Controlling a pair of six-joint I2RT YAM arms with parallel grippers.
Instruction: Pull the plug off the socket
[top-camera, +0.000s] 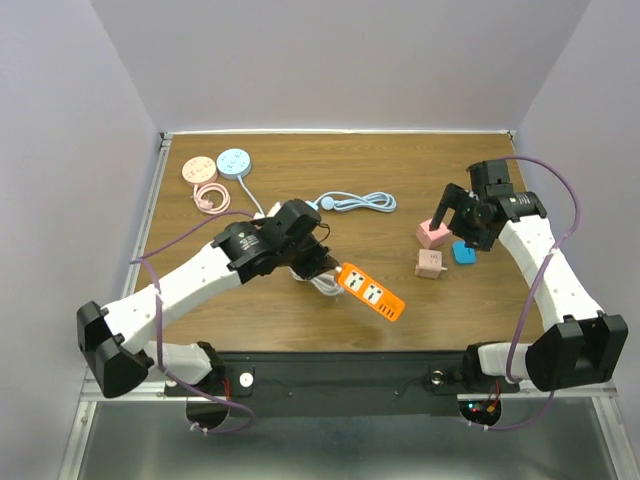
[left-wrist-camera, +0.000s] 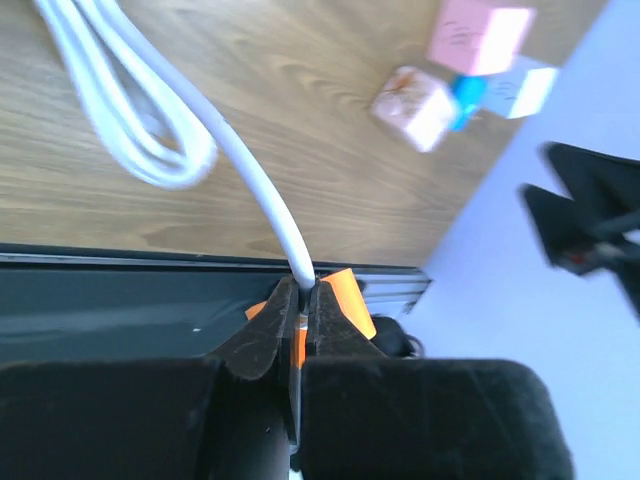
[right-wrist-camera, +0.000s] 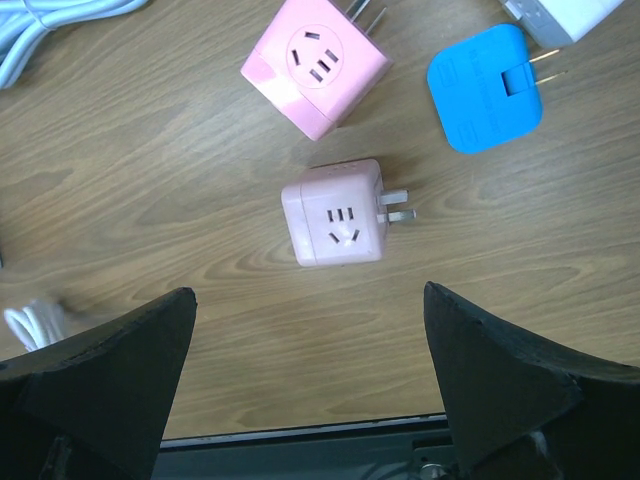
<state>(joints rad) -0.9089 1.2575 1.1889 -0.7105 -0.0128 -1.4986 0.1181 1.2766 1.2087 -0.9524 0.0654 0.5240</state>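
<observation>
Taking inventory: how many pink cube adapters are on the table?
2: a bright pink cube beside the blue adapter, a paler cube just nearer the arm bases.

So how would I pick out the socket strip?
Start at the wooden table, around its middle. There the left arm's fingers pinch a white cord at a flat strip. It's the only bright orange thing; its neighbours are pastel cubes and round pucks.

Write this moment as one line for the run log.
left gripper: shut on white cable at orange power strip end | right gripper: open, over pale pink cube adapter, not touching
</observation>
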